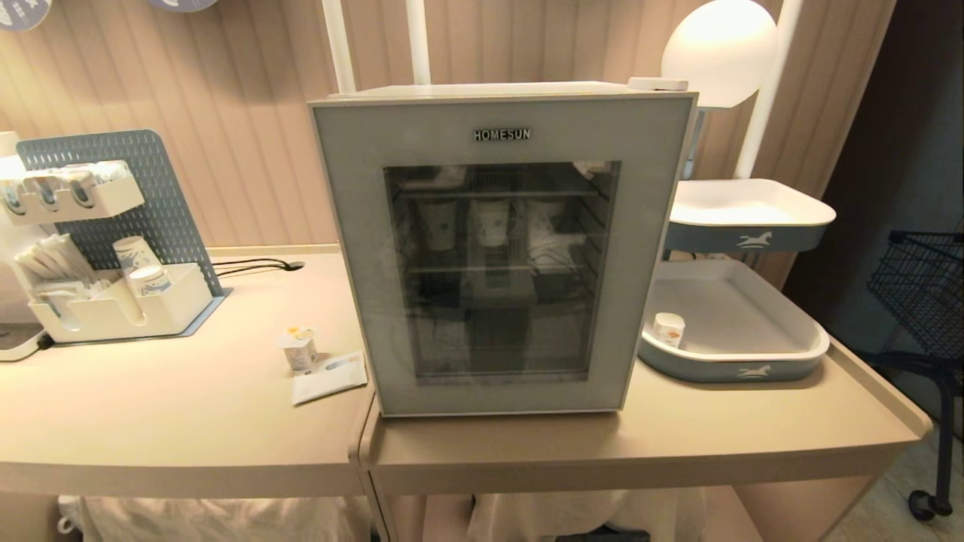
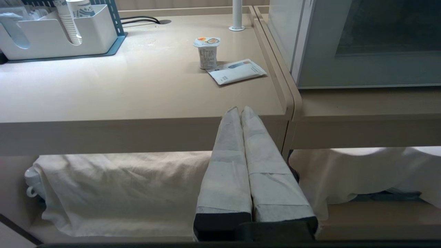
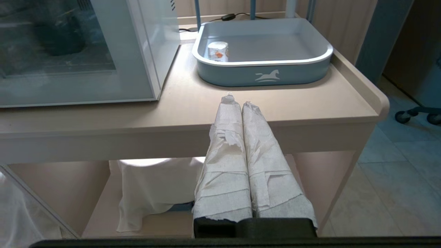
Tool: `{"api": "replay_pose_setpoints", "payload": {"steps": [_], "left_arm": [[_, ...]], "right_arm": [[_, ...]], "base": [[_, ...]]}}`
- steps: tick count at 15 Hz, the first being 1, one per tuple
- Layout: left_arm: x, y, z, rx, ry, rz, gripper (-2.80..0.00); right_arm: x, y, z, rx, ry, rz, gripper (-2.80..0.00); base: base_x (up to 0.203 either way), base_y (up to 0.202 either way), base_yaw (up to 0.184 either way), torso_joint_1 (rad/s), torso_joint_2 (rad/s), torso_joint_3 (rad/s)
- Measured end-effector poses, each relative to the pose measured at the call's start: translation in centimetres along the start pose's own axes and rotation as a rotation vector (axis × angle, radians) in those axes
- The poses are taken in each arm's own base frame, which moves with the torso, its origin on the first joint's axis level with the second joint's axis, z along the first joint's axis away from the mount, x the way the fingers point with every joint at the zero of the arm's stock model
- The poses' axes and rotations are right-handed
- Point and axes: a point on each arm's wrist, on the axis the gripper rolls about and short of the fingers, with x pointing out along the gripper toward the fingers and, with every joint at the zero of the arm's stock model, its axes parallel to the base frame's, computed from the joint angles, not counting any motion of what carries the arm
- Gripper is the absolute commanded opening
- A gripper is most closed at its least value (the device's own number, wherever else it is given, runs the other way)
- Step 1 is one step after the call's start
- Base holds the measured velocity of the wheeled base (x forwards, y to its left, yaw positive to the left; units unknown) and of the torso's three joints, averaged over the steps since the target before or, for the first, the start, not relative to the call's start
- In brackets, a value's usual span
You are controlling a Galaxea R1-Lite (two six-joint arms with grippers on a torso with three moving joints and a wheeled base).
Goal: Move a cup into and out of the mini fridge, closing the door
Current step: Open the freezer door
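fridge [image 1: 501, 248]: sits on the desk [image 1: 181, 406], dead centre in the head view, biggest thing there
door [image 1: 354, 256]: fully shut right now, so nothing goes in until it's swung open. Can't make out a handle, so I can't tell which edge to pull
cup [image 1: 300, 350]: on the desk just left of the fridge, upright, right beside a flat packet [image 1: 329, 378]. A second small cup [image 1: 668, 329] stands in the near tray [image 1: 734, 361] on the fridge's right
left tool [image 2: 240, 111]: padded fingers pressed together, holding nothing, parked low in front of the desk edge, pointing roughly at the cup
right tool [image 3: 237, 100]: same deal, closed and empty, low in front of the desk, facing the tray
step in hand: looks like the very start, I'd say door first
how to do it well: spread the fingers before going near anything. Hook the door's free edge and swing it wide enough that the arm clears the frame
grabbing the cup: come in from the side away from the packet so it doesn't get dragged along. Grip the body, not the lid
watch out: shelves inside already hold paper cups [image 1: 491, 222], so aim for a free spot
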Motion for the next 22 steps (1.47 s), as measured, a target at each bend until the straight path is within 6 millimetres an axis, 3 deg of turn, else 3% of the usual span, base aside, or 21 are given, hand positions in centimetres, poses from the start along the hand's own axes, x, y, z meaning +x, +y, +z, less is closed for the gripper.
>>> {"api": "replay_pose_setpoints", "payload": {"steps": [5, 7, 9, 11, 13, 14, 16, 17, 19, 21, 22], "left_arm": [[0.0, 0.0, 0.1, 0.004, -0.005, -0.001, -2.8], [-0.5, 0.0, 1.5, -0.005, -0.034, -0.001, -2.8], [-2.0, 0.1, 5.7, -0.055, -0.077, 0.003, -2.8], [-4.6, 0.3, 12.6, -0.147, -0.138, -0.026, -2.8], [-4.8, 0.7, 19.2, -0.228, -0.103, -0.08, -2.8], [-3.1, 0.7, 22.0, -0.251, -0.05, -0.104, -2.8], [4.0, 0.1, 25.7, -0.25, 0.085, -0.141, -2.8], [8.6, -0.4, 26.5, -0.241, 0.159, -0.164, 0.0], [17.7, -0.8, 26.2, -0.239, 0.292, -0.235, 0.0], [26.3, 0.0, 24.3, -0.268, 0.394, -0.355, 0.0], [29.6, 0.8, 22.9, -0.287, 0.424, -0.439, 0.0]], "right_arm": [[0.0, 0.0, 0.0, 0.0, 0.0, -0.001, -2.8], [0.0, 0.0, 0.0, 0.0, 0.0, 0.0, -2.8], [0.0, 0.0, 0.0, 0.0, 0.0, 0.0, -2.8], [0.0, 0.0, 0.0, 0.0, 0.0, 0.0, -2.8], [0.0, 0.0, 0.0, 0.0, 0.0, 0.0, -2.8], [0.0, 0.0, 0.0, 0.0, 0.0, 0.0, -2.8], [0.0, 0.0, 0.0, 0.0, 0.0, 0.0, -2.8], [0.0, 0.0, 0.0, 0.0, 0.0, 0.0, -2.8], [0.0, 0.0, 0.0, 0.0, 0.0, -0.001, -2.8], [0.0, 0.0, 0.0, 0.001, 0.0, -0.001, -2.8], [0.0, 0.0, 0.0, 0.001, 0.0, -0.001, -2.8]], "base": [[-0.02, 0.0, 0.0, 0.0, 0.0, 0.002], [0.0, 0.0, 0.0, 0.0, 0.0, 0.0], [0.0, 0.0, 0.0, 0.0, 0.0, 0.0], [0.0, 0.0, 0.0, 0.0, 0.0, 0.0], [0.0, 0.0, 0.0, 0.0, 0.0, 0.0], [0.0, 0.0, 0.0, 0.0, 0.0, 0.0], [0.0, 0.0, 0.0, 0.0, 0.0, 0.0], [0.0, 0.0, 0.0, 0.0, 0.0, 0.0], [0.0, 0.0, 0.0, 0.0, 0.0, 0.0], [0.0, 0.0, 0.0, 0.0, 0.0, 0.0], [0.0, 0.0, 0.0, 0.0, 0.0, 0.0]]}}
